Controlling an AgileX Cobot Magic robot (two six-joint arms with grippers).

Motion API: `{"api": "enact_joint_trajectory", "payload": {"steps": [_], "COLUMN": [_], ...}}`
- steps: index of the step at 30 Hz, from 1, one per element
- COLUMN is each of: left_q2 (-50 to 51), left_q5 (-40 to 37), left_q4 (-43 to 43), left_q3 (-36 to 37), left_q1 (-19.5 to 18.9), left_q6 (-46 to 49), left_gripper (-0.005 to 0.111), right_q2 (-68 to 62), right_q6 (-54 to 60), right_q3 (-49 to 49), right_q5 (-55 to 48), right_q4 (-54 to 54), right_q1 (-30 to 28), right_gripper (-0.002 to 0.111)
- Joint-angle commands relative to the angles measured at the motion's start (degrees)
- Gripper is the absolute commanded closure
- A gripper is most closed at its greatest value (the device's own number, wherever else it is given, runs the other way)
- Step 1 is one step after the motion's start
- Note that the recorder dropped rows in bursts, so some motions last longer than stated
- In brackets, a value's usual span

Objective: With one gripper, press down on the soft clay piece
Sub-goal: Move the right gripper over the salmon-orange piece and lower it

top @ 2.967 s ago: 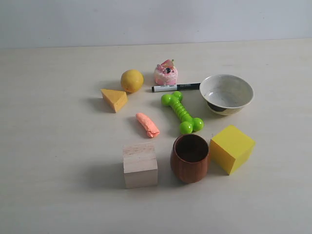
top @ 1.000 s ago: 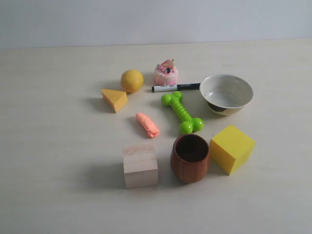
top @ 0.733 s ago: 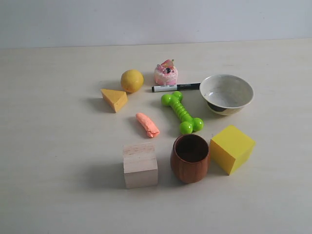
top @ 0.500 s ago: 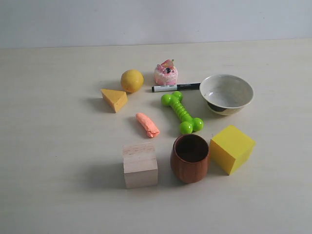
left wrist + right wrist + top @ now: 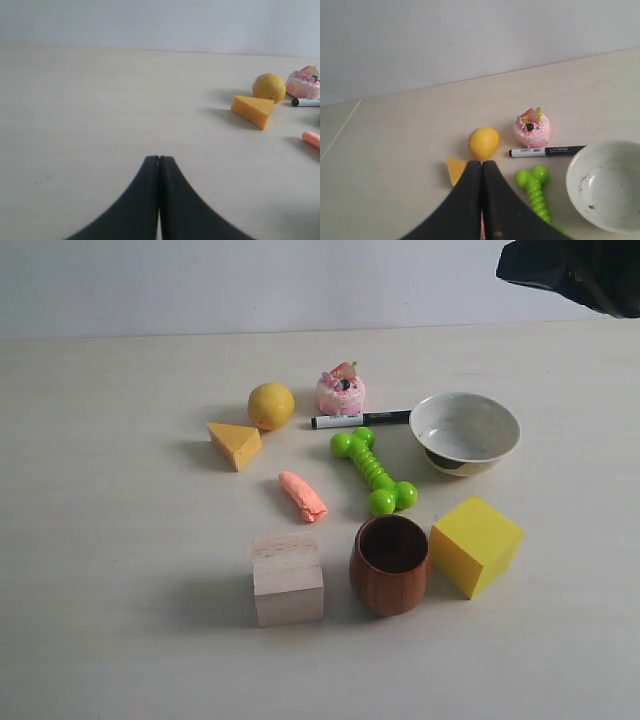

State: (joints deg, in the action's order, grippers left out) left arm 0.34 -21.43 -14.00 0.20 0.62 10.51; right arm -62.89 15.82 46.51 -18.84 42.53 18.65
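Note:
The soft clay piece (image 5: 302, 496), a small salmon-pink lumpy roll, lies on the table left of the green bone toy (image 5: 375, 472). Nothing touches it. A black part of my right arm (image 5: 575, 270) shows in the exterior view's upper right corner, high and far from the clay. In the right wrist view my right gripper (image 5: 481, 162) is shut and empty, and its fingers hide most of the clay. My left gripper (image 5: 159, 159) is shut and empty over bare table, with one end of the clay (image 5: 311, 138) far off at the frame's edge.
Around the clay stand a yellow wedge (image 5: 235, 443), a yellow ball (image 5: 271, 405), a pink frosted cake toy (image 5: 341, 390), a marker (image 5: 360, 419), a white bowl (image 5: 465, 430), a wooden block (image 5: 287, 578), a brown cup (image 5: 390, 564) and a yellow cube (image 5: 476, 545).
A black part of the right arm has come into the exterior view's upper right corner. None of the objects on the table has moved.

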Motion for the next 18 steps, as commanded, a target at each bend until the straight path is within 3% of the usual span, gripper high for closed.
{"api": "enact_joint_trajectory", "payload": {"steps": [1, 5, 10, 18], "left_q2": [-0.34, -0.34, -0.34, -0.34], "left_q5": [0.54, 0.54, 0.54, 0.54], "left_q4": [-0.09, -0.09, -0.09, -0.09], "left_q3": [-0.20, -0.20, -0.20, -0.20], "left_q1": [-0.11, -0.11, -0.11, -0.11], "left_q6": [-0.16, -0.16, -0.16, -0.16], "left_gripper": [0.107, 0.107, 0.107, 0.107], "right_q2": [-2.38, -6.34, -11.26, -20.51], "right_q6": [0.60, 11.13, 12.50, -4.83], "right_q3": [0.56, 1.51, 5.97, 18.36], "right_q5": [2.64, -5.05, -12.31, -20.36], "right_q4": [0.58, -0.72, -1.21, -18.88], "right_q1": [0.14, 0.30, 5.12, 8.72], "right_gripper": [0.108, 0.108, 0.108, 0.108]}}
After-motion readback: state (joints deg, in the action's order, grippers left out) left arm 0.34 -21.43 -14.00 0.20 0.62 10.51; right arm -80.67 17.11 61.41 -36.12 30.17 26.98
